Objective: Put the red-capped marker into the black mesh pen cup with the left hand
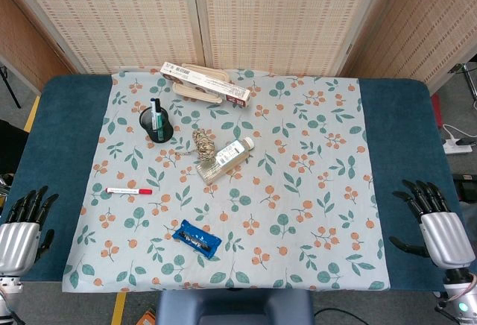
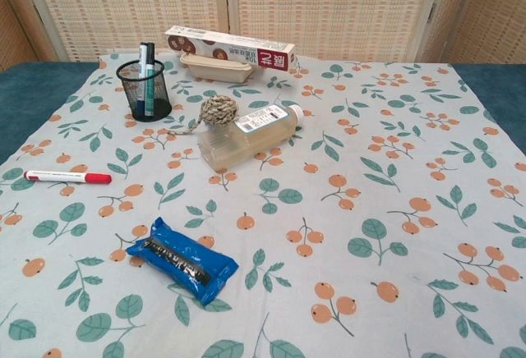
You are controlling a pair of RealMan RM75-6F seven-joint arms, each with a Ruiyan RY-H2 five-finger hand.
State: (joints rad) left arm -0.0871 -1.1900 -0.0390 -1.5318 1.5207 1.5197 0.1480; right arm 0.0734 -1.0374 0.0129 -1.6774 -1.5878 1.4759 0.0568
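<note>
Marker (image 1: 128, 191) with the red cap lies flat on the cloth, well short of the mesh cup (image 1: 157, 126), so the empty, spread-fingered left hand (image 1: 21, 228) should drop over its white barrel and pinch mid-length.

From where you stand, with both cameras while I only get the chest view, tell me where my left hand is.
Observer: The left hand hovers at the table's near left corner above the blue cover, holding nothing, fingers apart.
Operator: Place it against the red-capped marker.
Observer: The red-capped marker lies on the floral cloth, forward and to the right of that hand, clear of it.
Operator: Report the right hand too.
Observer: The right hand hovers at the near right edge, also holding nothing.
Operator: Give me the cup from above.
Observer: The black mesh pen cup stands beyond the marker.
</note>
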